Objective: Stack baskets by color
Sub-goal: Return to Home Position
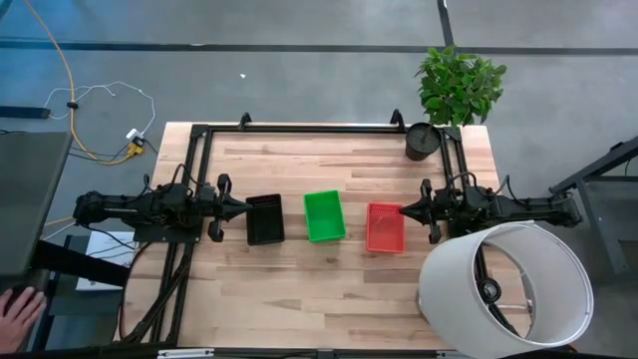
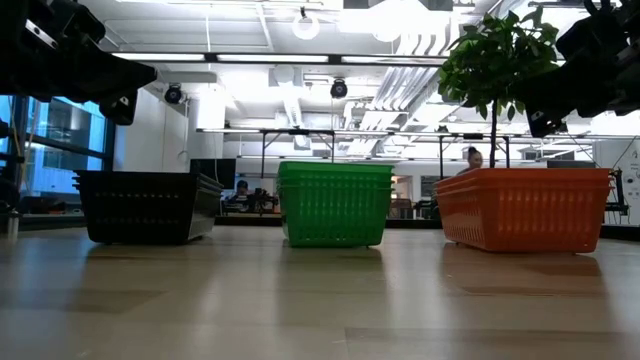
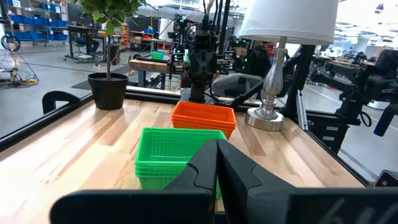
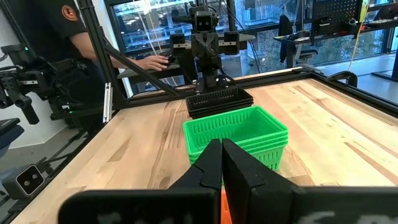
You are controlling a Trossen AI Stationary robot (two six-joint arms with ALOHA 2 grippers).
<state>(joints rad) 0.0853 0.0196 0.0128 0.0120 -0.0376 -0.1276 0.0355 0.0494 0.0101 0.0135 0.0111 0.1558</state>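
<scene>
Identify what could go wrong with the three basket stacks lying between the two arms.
1. The left claw ends close beside the black stack; a sideways swing might shove it.
2. The right claw is just as near the orange stack, and the lampshade stands by that arm, so it might be knocked.

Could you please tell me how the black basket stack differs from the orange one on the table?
The black stack is dark; the orange stack is bright. The black stack lies just off the left gripper, the orange stack off the right gripper. Both stand upright, flanking the green stack.
</scene>
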